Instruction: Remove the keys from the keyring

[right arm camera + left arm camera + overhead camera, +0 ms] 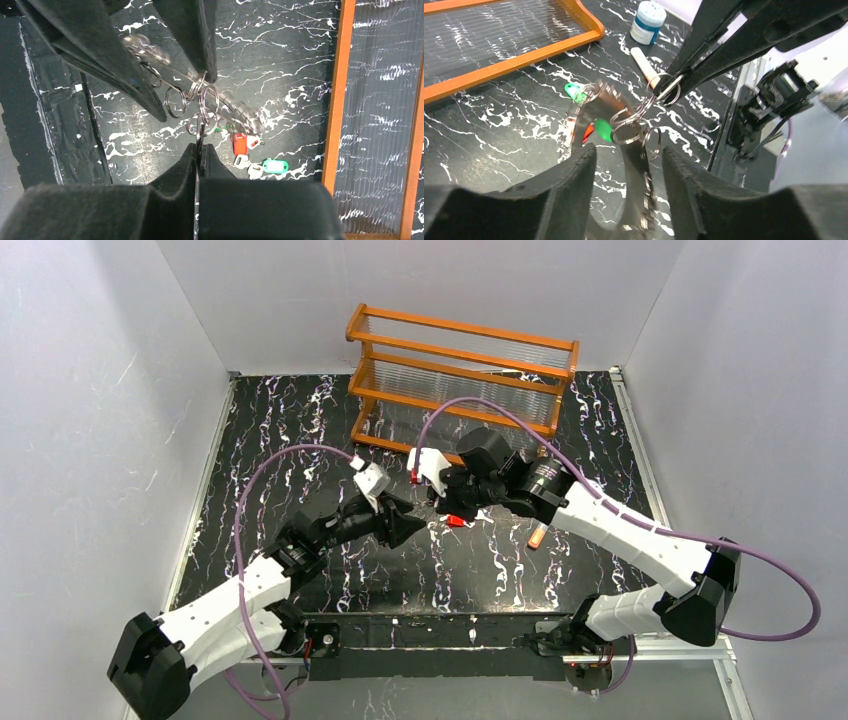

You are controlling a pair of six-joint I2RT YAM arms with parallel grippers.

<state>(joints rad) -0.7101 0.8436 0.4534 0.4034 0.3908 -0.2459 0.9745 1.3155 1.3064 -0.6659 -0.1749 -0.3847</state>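
Observation:
The toothed dark-grey keyring is off the table, blurred, standing between my left gripper's fingers with a gap on each side. Several small silver split rings hang on it. My right gripper is shut on one split ring, and the keyring runs past its tips. A red tag and a green tag lie on the table below the keyring. A green tag and two silvery keys lie on the table. In the top view both grippers meet, left and right.
An orange wooden rack with clear ribbed shelves stands at the back. A clear tube with an orange cap lies right of the grippers. A small blue-white lidded jar stands beyond it. White walls close in the black marbled table.

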